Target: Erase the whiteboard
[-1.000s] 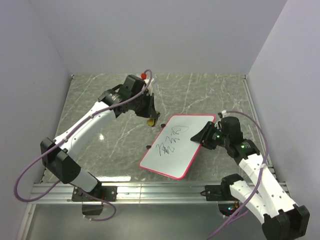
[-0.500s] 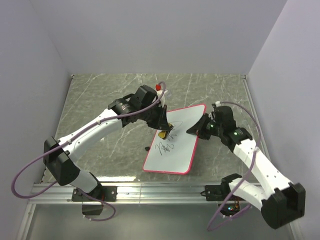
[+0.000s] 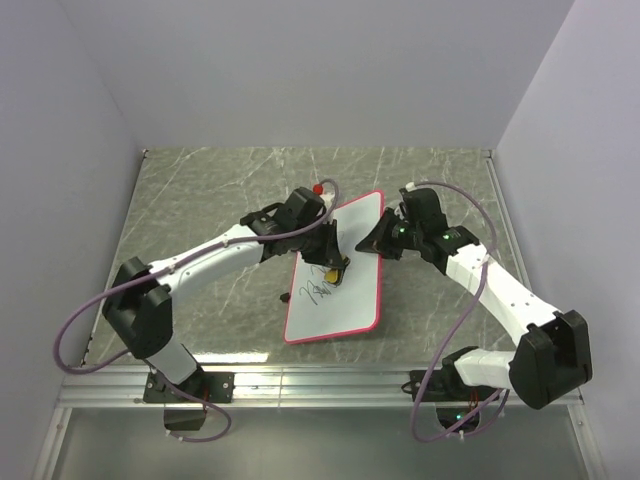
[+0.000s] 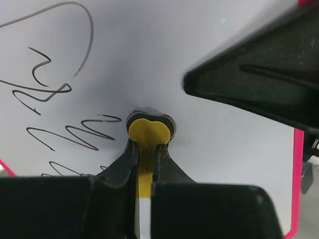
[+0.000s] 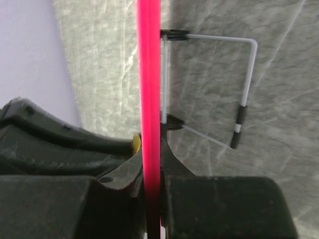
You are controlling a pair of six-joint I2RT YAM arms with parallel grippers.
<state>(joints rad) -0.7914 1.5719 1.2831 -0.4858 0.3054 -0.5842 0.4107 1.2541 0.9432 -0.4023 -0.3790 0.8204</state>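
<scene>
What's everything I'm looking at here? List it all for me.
whiteboard: one, white with pink-red rim, mid-table
scribbles: one patch, dark, on the board's left part
eraser: one, yellow, pressed on the board beside the scribbles
wire stand: one, white with black tips, behind the board
table: one, grey marbled
rail: one, silver, near edge
arms: two, white and black, one at each side
left gripper: black, shut on the eraser
right gripper: black, clamped on the board's rim

Eraser (image 4: 148, 130) on the whiteboard (image 3: 348, 300), just right of the scribbles (image 3: 318, 291)
</scene>
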